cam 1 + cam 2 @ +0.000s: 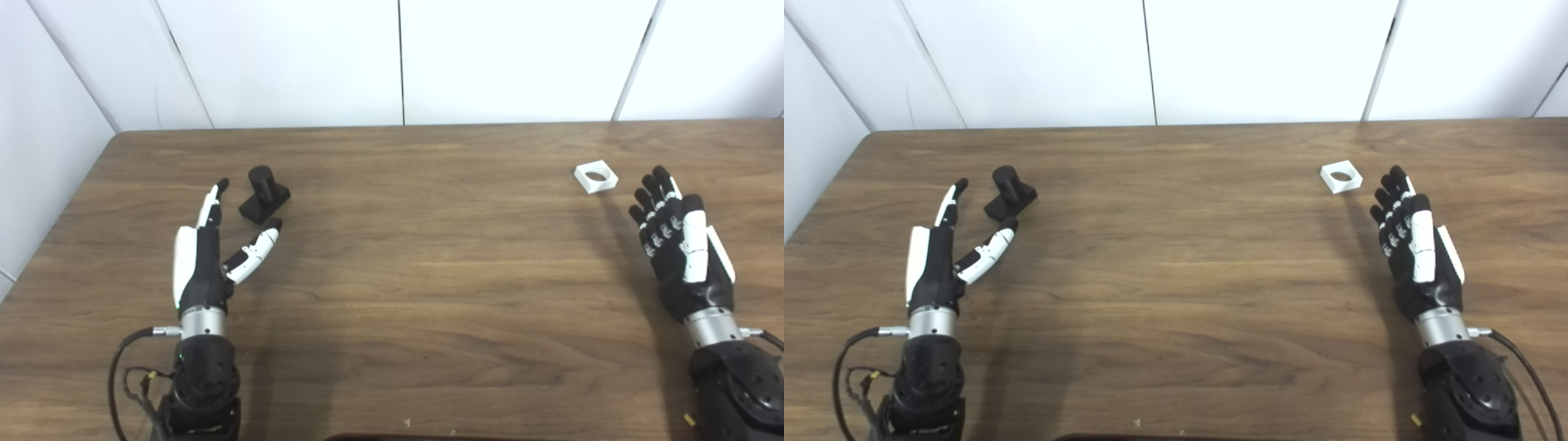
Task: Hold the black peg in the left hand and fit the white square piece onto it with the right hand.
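Two robot hands rest low over a wooden table, both empty with fingers spread. The left hand reaches toward the black peg just beyond it, near the table's left edge. Beyond the right hand, toward the far right corner, lies the white square piece. Both look light and rigid: best gripped at the peg's base and the square's outer edges.

No text, label or number can be read anywhere; nothing is printed on any surface. No brand or sign shows either.
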`<action>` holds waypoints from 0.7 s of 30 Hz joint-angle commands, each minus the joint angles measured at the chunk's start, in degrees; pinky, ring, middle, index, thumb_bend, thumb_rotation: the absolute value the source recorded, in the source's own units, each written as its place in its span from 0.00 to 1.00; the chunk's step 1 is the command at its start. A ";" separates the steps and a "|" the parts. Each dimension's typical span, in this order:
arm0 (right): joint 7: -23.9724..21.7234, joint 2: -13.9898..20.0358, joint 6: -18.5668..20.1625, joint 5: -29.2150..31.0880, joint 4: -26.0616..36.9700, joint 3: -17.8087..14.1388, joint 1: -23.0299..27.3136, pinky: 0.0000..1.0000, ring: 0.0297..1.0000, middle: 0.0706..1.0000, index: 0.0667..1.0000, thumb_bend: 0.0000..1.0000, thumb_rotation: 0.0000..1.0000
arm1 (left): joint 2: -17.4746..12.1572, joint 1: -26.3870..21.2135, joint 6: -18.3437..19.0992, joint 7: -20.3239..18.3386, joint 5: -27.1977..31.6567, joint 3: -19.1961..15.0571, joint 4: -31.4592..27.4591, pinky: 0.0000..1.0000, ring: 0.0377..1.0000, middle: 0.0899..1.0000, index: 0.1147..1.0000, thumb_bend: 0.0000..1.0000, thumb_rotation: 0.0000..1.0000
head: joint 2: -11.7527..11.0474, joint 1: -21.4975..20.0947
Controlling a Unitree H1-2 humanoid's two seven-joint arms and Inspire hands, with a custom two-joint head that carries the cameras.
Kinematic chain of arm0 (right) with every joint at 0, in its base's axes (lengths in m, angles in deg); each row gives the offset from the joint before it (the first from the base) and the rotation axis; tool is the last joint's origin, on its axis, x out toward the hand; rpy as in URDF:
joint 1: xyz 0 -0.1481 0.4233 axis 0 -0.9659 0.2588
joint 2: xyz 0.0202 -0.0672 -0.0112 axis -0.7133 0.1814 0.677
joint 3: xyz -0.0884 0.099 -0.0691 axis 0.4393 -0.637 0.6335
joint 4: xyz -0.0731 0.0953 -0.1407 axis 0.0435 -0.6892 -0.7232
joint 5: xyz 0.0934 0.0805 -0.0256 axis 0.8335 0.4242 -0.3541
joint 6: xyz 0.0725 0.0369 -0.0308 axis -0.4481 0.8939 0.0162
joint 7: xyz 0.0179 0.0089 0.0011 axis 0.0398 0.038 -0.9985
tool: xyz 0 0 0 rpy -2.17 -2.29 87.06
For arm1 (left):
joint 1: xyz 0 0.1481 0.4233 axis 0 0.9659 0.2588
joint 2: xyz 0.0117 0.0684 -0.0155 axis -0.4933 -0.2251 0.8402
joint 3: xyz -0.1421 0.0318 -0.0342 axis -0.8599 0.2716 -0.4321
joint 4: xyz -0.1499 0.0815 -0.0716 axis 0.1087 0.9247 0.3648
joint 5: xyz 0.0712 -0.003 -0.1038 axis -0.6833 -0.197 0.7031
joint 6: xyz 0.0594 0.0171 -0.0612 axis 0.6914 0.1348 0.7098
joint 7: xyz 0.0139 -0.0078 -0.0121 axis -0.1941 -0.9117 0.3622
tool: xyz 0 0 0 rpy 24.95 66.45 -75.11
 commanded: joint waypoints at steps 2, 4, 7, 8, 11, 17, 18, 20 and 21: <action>-0.65 -0.95 -1.94 0.80 -1.79 0.33 -0.76 1.00 1.00 1.00 1.00 0.50 1.00 | -1.01 -2.95 0.23 2.09 -5.17 0.81 -1.49 1.00 1.00 1.00 0.90 0.64 0.25 | 0.01 0.10; -0.44 -1.05 -1.68 0.63 -1.58 0.41 -0.78 1.00 1.00 1.00 1.00 0.51 1.00 | -1.31 -3.38 0.20 2.59 -7.41 1.21 -0.83 1.00 1.00 1.00 0.89 0.66 0.23 | 0.06 0.03; -0.26 -1.11 -1.92 0.28 -1.70 0.49 -0.76 1.00 1.00 1.00 1.00 0.50 1.00 | -2.40 -4.08 0.13 3.24 -11.04 2.07 0.93 1.00 1.00 0.99 0.88 0.68 0.23 | -0.14 -0.13; -0.29 -1.07 -1.92 0.36 -1.75 0.45 -0.75 1.00 1.00 1.00 1.00 0.50 1.00 | -2.78 -4.37 0.66 3.12 -12.37 2.42 1.39 1.00 1.00 0.99 0.87 0.69 0.23 | -0.07 -0.07; -0.60 -0.95 -2.20 0.77 -1.96 0.30 -0.69 1.00 1.00 1.00 1.00 0.50 1.00 | -3.86 -5.13 2.73 2.36 -16.20 3.59 2.21 1.00 1.00 1.00 0.85 0.70 0.23 | -0.26 -0.12; -0.50 -0.87 -2.09 0.69 -1.85 0.20 -0.94 1.00 1.00 1.00 1.00 0.51 1.00 | -5.37 -6.77 5.57 1.82 -20.61 5.03 4.14 1.00 1.00 0.98 0.79 0.74 0.21 | -0.42 -0.08; -0.39 -0.92 -1.81 0.75 -1.72 0.16 -1.01 1.00 1.00 1.00 1.00 0.51 1.00 | -5.61 -7.04 5.61 1.93 -20.85 5.15 4.61 1.00 1.00 0.97 0.77 0.74 0.21 | -0.42 -0.15; -0.32 -0.94 -1.61 0.77 -1.64 0.15 -1.08 1.00 1.00 1.00 1.00 0.51 1.00 | -5.89 -7.46 5.79 2.02 -21.15 5.26 5.23 1.00 1.00 0.97 0.76 0.74 0.21 | -0.42 -0.15; -0.35 -0.95 -1.74 0.74 -1.69 0.17 -1.09 1.00 1.00 1.00 1.00 0.51 1.00 | -6.03 -7.72 5.96 2.02 -21.38 5.32 5.58 1.00 1.00 0.97 0.74 0.74 0.21 | -0.42 -0.15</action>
